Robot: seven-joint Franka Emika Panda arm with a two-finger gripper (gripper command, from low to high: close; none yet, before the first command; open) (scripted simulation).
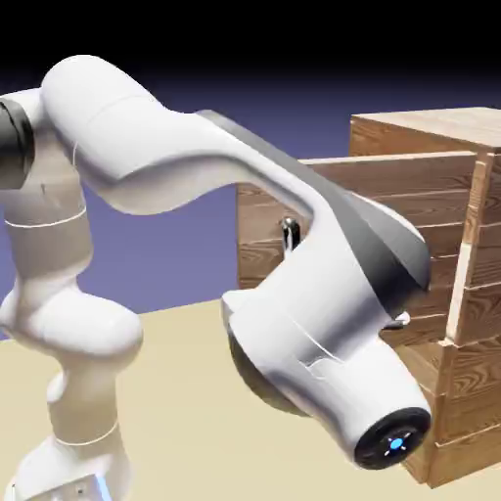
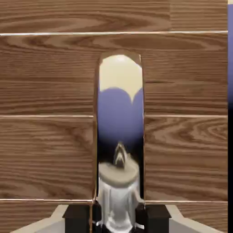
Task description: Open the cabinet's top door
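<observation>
Brown wooden top door of horizontal planks [image 1: 391,196] stands swung out from the boxy plank cabinet [image 1: 426,132]; the grey two-finger claw [image 2: 117,222] is clamped on the door's shiny silver bar handle [image 2: 120,123], presumably for pulling leverage

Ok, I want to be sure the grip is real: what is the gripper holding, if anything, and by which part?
The gripper holds the top door's bar handle, by the end nearest the hand view's bottom edge.

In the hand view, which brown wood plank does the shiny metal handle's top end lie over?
The second brown wood plank from the top: the shiny metal handle ends there, leaving the top plank uncrossed.
</observation>
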